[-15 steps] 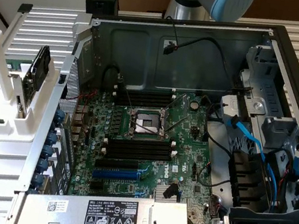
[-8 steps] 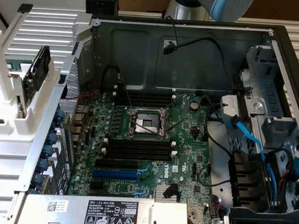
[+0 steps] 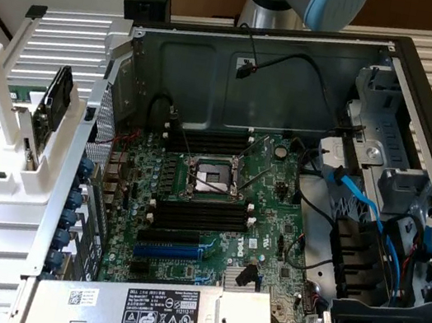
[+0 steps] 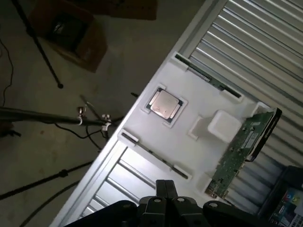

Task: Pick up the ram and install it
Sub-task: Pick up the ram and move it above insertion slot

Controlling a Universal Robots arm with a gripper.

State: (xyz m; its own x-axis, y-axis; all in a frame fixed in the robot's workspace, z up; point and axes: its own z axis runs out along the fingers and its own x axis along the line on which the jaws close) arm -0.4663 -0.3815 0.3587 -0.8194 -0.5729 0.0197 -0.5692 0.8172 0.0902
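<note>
Pincer [image 4: 165, 185], closed and partly cut off, hangs near dim, edge-on ram [image 4: 154, 153].

Beside case [image 3: 199, 66], holder [image 3: 8, 175] — ram [image 4: 209, 79], processor [image 4: 164, 104] in it.

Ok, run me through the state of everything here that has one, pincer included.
Pincer: shut, holding nothing.
Ram: on edge in the white tray, not held.
Processor chip: flat in its tray recess.
Expansion card: upright in the tray.
Memory slots: empty.
Computer case: open, side panel off.
</note>
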